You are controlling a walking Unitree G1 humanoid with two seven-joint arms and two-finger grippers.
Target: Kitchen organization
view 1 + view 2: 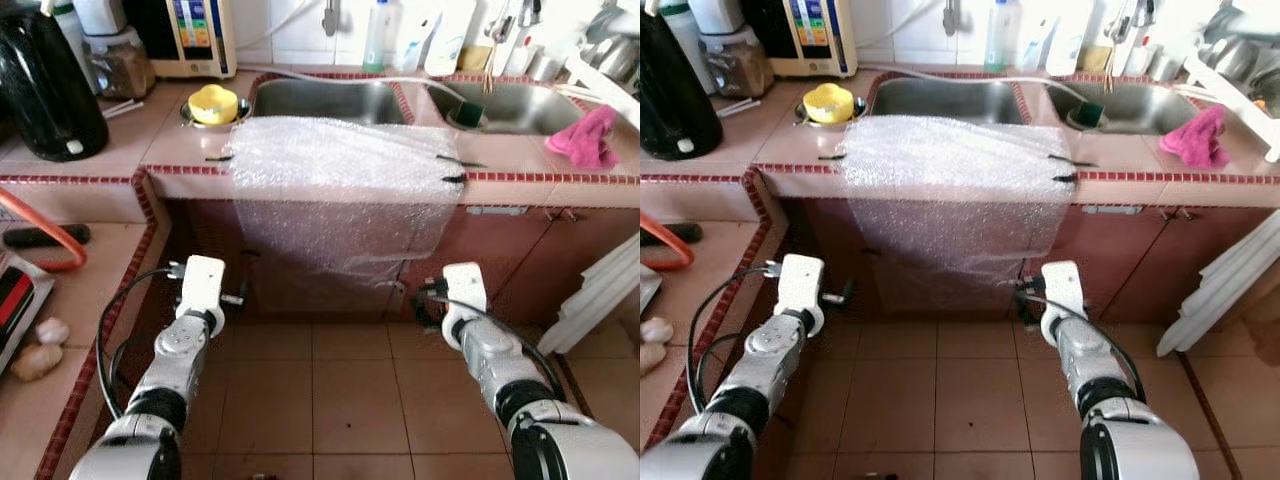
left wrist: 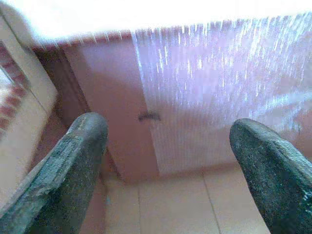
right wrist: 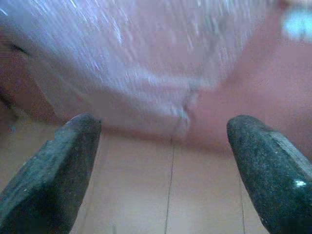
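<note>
Bubble wrap, a clear crinkled sheet (image 1: 340, 190), lies draped over the front edge of the pink-tiled desk (image 1: 100, 195), just before the left steel sink basin (image 1: 325, 100), and hangs down across the reddish-brown cabinet doors (image 1: 500, 255) toward the tan tiled floor (image 1: 340, 390). Short strips of black tape (image 1: 452, 170) sit at its side edges on the desk.

We see our left gripper (image 2: 168, 170) held low before the cabinet, near the sheet's lower left corner, its two black fingers (image 2: 73, 165) spread wide apart with nothing between them. Our right gripper (image 3: 163, 170) is likewise low, facing the sheet's lower right corner, its fingers (image 3: 53, 165) parted and holding nothing. Neither touches the wrap.

On the desk behind, a yellow bowl (image 1: 213, 103) sits in a round metal bowl just left of the sink, a black kettle-like jug (image 1: 45, 85) stands far left, and a crumpled pink cloth (image 1: 590, 138) lies at the right, beside the second basin (image 1: 510, 105). A white hose (image 1: 400, 82) runs along the sink's back rim.
</note>
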